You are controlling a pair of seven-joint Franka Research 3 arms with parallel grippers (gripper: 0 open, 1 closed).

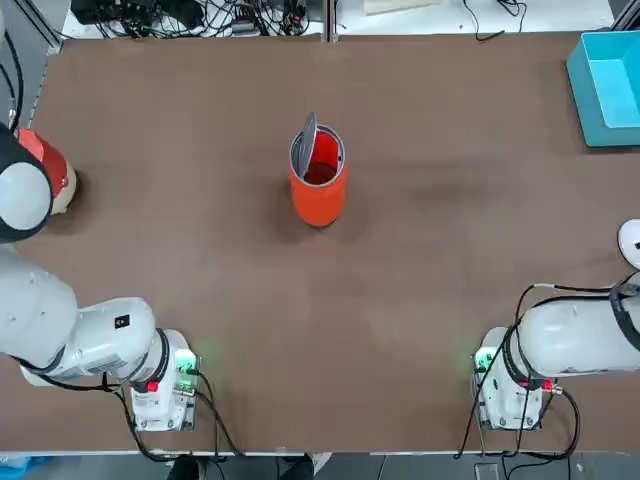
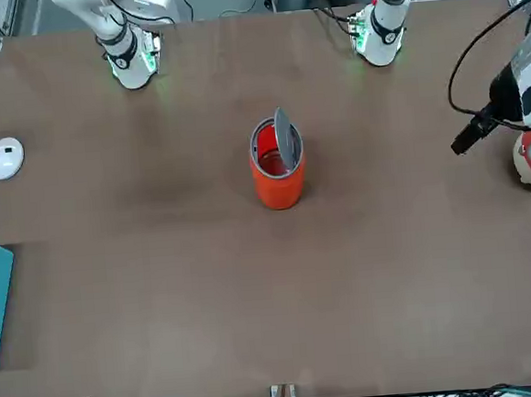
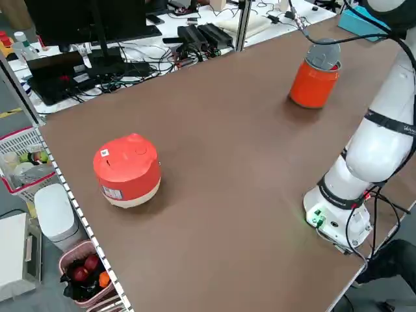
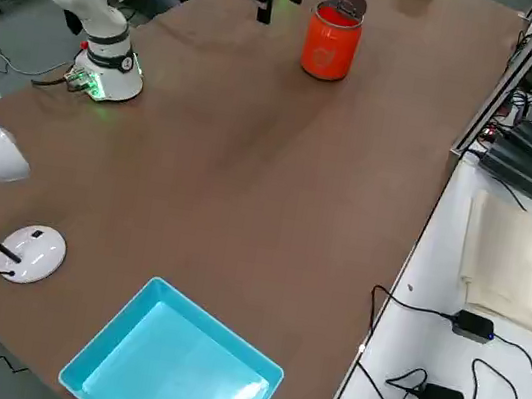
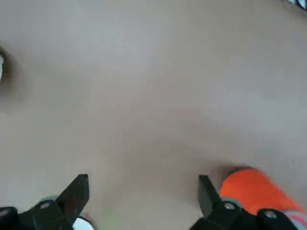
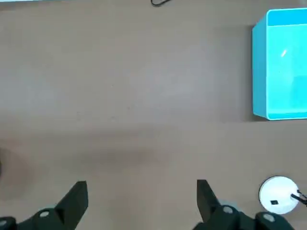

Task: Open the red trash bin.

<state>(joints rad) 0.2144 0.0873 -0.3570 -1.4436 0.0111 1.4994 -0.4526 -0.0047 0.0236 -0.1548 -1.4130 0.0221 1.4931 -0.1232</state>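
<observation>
Two arms sit pulled back at the near edge of the brown table (image 1: 420,250), nothing between them and the red trash bin (image 1: 318,183); the bin stands upright near the table's middle, its grey swing lid (image 1: 305,137) tipped up on edge, the red inside showing; the left gripper (image 5: 143,189) hangs above bare table with jaws apart, the right gripper (image 6: 142,190) likewise; a cyan box (image 1: 608,85) sits at the far right corner, a red-and-white rounded pot (image 3: 127,169) at the left edge, a small white lamp base (image 2: 5,158) near the right edge.
</observation>
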